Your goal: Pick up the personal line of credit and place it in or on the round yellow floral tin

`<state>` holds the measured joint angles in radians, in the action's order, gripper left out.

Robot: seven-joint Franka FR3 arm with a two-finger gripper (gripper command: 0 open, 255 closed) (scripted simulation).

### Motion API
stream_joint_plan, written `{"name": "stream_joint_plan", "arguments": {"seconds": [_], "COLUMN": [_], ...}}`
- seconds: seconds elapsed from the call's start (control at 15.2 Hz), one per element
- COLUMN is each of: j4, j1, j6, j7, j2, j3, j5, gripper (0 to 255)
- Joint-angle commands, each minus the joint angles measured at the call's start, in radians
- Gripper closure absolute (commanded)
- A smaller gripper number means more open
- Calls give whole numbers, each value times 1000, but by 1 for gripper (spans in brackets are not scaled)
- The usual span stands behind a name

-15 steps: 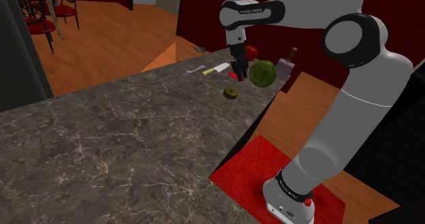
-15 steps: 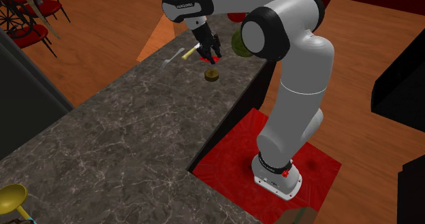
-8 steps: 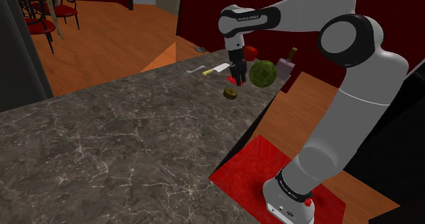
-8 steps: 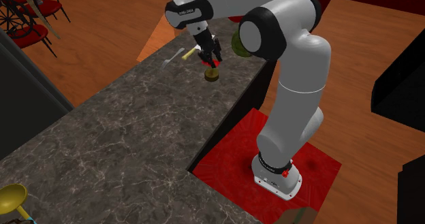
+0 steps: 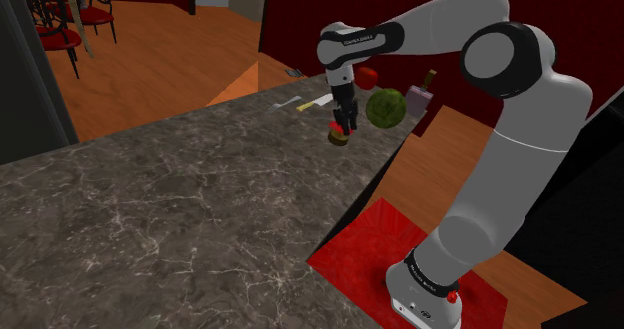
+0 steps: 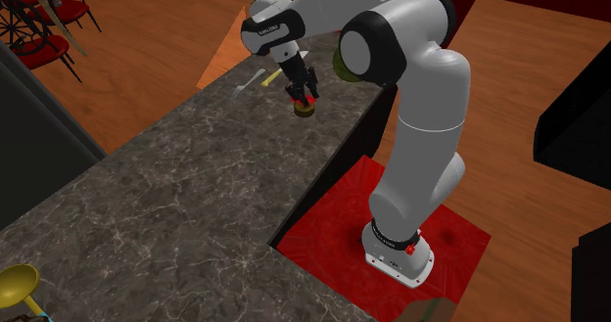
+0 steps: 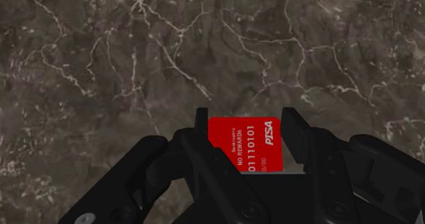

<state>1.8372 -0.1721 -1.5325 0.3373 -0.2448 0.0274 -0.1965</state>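
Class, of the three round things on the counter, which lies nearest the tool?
The small flat tin, right beneath the tool gripping the red card; the green ball and red ball sit farther along the counter.

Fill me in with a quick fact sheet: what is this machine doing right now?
tool: shut on the red card
red card: printed "NO REWARDS"
round tin: olive-yellow, on the counter, just below the tool
counter: dark, marbled
step left: red card not yet in the round tin
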Motion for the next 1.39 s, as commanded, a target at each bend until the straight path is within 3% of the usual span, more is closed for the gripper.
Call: {"name": "stream_joint_plan", "arguments": {"seconds": [0.0,0.4,0.46,0.79,1.06,1.32], "j4": [10,10,10,10,-166,-166], "j1": [0,0,0,0,12,12], "j6": [-17,-17,-17,-17,114,114], "j7": [-3,-3,-3,-3,5,5], "j2": [-7,-7,-7,-7,-53,-53], "j3": [0,0,0,0,-7,-7], "j5": [0,0,0,0,7,7], "gripper": [255,255,0,0,0,0]}}
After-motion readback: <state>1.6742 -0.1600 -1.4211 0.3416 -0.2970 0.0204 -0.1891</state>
